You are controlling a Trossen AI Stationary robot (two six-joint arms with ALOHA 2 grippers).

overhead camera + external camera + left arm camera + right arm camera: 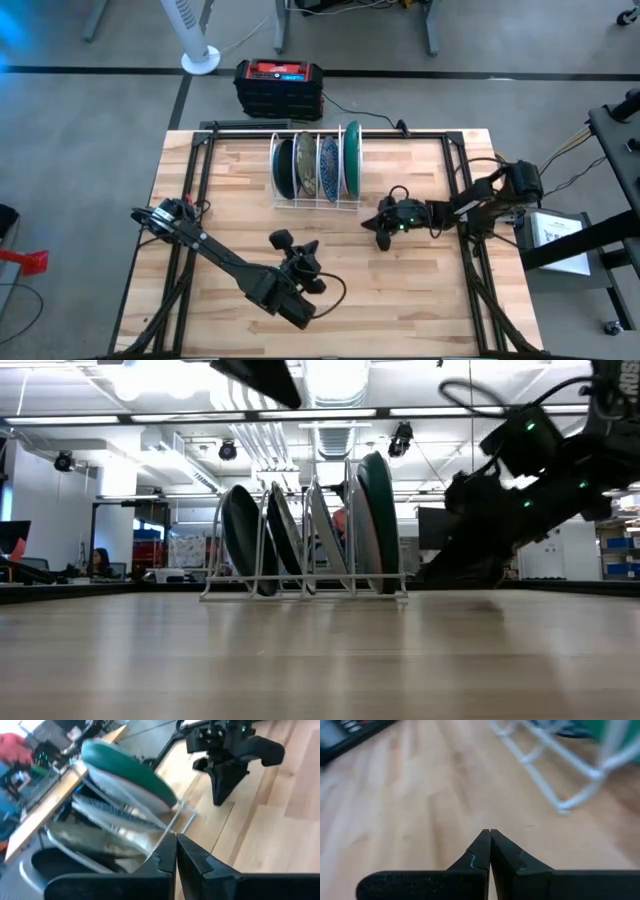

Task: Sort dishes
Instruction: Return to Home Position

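Dishes (316, 167) stand on edge, side by side, in the white wire rack (315, 206) close to the far edge of the table (430, 300). The dark teal plate (283, 168) is at the rack's left end and the green plate (351, 158) at its right. You see the right gripper (381, 232) just beside the rack's near right corner, fingers pressed together and empty. The left gripper (279, 239) is nearer the table's front, apart from the rack, likewise closed on nothing.
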